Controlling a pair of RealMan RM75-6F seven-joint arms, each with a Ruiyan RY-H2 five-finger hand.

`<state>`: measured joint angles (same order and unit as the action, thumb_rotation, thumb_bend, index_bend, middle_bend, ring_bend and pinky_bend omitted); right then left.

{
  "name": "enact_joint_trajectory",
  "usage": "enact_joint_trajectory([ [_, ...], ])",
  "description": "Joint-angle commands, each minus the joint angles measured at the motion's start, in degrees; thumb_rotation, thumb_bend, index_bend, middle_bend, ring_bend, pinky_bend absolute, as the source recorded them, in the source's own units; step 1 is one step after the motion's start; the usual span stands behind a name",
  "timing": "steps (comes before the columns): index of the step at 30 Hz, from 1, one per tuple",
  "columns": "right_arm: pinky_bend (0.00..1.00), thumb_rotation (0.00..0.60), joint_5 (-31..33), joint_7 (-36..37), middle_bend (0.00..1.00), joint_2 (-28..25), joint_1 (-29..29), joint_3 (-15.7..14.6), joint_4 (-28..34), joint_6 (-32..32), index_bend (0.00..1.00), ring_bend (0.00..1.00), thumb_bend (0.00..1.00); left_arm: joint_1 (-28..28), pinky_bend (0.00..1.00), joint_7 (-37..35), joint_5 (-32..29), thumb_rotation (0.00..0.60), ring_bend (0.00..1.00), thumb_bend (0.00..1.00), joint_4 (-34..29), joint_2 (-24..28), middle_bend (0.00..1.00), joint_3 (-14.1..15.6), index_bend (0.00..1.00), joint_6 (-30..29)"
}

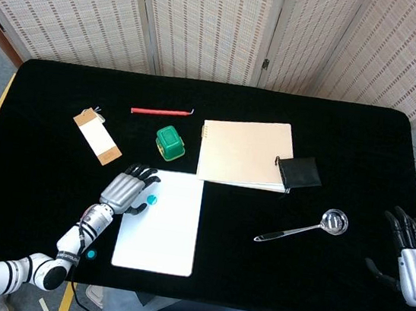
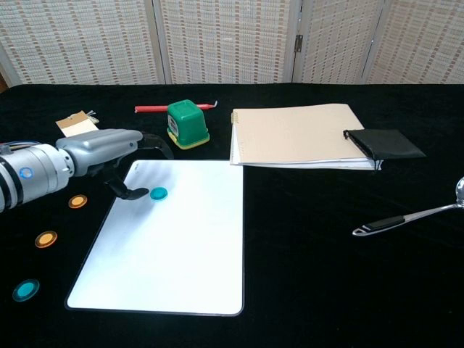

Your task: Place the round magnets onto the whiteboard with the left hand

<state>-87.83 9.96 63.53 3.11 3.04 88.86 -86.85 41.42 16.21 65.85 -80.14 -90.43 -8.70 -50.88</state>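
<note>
The white whiteboard [image 1: 163, 234] [image 2: 177, 254] lies flat at the front middle of the black table. A teal round magnet [image 1: 151, 199] [image 2: 158, 193] rests on its upper left part. My left hand [image 1: 127, 189] [image 2: 101, 154] hovers over the board's upper left corner with its fingers spread, the thumb tip just left of that magnet and holding nothing. Left of the board lie two orange magnets [image 2: 77, 201] [image 2: 46, 238] and another teal magnet [image 1: 91, 254] [image 2: 26, 290]. My right hand [image 1: 413, 255] is at the table's right edge, fingers apart and empty.
A green box [image 1: 170, 143] [image 2: 187, 124] stands just behind the board, with a red pen [image 1: 160, 111] beyond it. A tan notebook [image 1: 243, 151] with a black pouch [image 1: 299, 172] lies to the right, a metal ladle [image 1: 306, 227] nearer the front. A paper tag [image 1: 98, 136] lies at the left.
</note>
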Motion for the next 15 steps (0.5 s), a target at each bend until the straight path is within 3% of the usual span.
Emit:
enact_joint_trajectory([
  [1,0.0,0.6,-0.26,-0.11,0.0,0.0,0.01,-0.03,0.13,-0.12,0.0,0.0,0.27,-1.82,0.0,-1.31,2.71,0.6,0.0,0.42,-2.28,2.42,0.12,1.35,0.32,-2.75],
  [9,0.0,0.6,-1.04,-0.79,0.0,-0.06,0.45,-0.07,0.74,0.12,0.0,0.0,0.27,-7.07,0.0,-6.68,12.36,0.6,0.0,0.42,-5.5,7.93,0.12,6.76,0.44,-10.02],
  [15,0.0,0.6,-1.41,-1.15,0.0,-0.19,0.84,0.01,1.18,0.33,0.0,0.0,0.27,-11.37,0.0,-11.07,20.32,0.6,0.0,0.42,-4.29,10.04,0.12,11.24,0.45,-16.86],
])
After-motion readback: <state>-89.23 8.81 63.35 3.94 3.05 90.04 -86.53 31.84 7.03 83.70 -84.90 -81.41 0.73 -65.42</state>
